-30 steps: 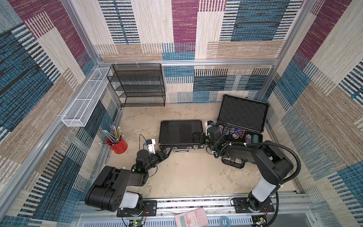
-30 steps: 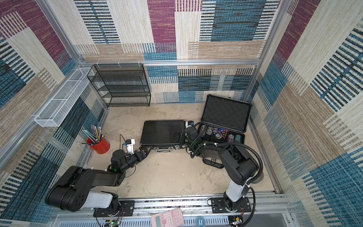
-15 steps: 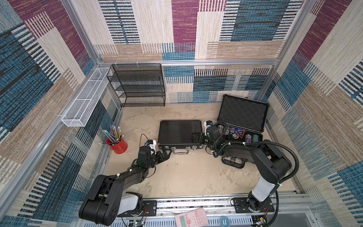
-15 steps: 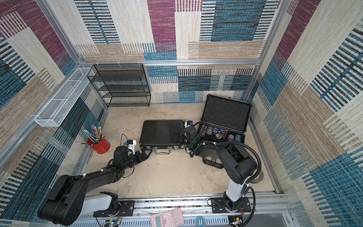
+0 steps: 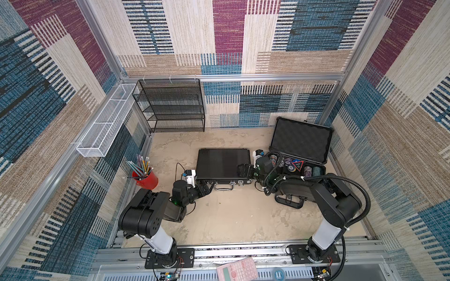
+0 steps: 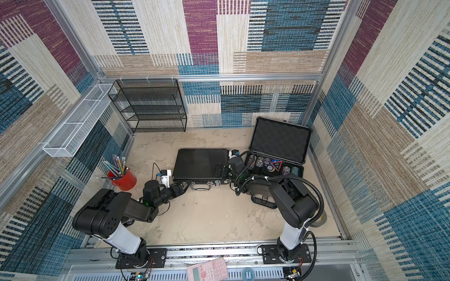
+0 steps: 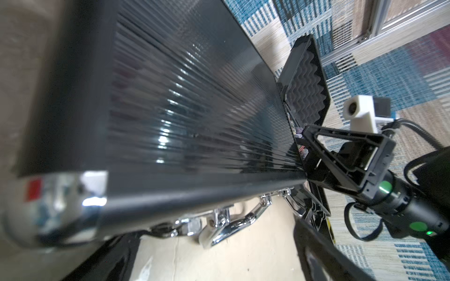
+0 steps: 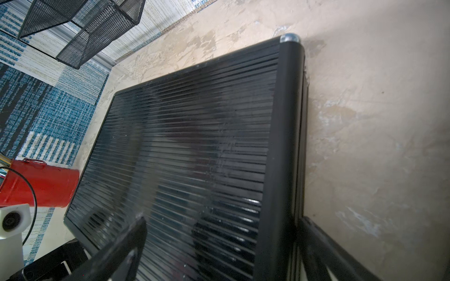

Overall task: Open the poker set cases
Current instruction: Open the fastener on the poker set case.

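Left arm was refolded, yet the slim black ribbed case, bench centre, lies unmoved and shut: no opening progress is judged. Spread left gripper is held at its near-left corner, spread right gripper astride its right edge.

**Robot lab test cell, not a home**

Silver aluminium extrusion frame boxes the space in. Patchwork woven fabric wall panels form a staged backdrop. Black left robot arm and black right robot arm are bolted to a slotted metal base rail.
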Robot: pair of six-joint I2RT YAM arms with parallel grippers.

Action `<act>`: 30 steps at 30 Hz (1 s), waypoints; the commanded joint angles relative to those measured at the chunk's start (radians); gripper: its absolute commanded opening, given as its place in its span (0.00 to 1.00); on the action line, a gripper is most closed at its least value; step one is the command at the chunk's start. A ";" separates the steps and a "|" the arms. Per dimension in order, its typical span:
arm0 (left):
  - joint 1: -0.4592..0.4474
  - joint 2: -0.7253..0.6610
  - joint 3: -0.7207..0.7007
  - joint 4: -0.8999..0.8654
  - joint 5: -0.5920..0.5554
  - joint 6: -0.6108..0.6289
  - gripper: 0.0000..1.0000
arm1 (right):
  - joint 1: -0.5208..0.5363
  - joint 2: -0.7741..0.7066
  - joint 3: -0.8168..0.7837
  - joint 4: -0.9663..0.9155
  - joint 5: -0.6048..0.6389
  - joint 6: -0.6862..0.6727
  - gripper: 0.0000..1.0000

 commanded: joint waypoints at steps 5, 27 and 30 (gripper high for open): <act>0.009 0.185 -0.020 0.226 0.087 -0.174 0.92 | -0.001 0.012 -0.008 -0.194 0.009 0.013 0.97; 0.012 0.026 -0.065 0.225 0.072 -0.239 0.91 | -0.001 0.021 -0.024 -0.195 0.018 0.024 0.97; 0.015 0.072 -0.070 0.225 0.060 -0.246 0.91 | -0.001 0.015 -0.026 -0.199 0.028 0.022 0.97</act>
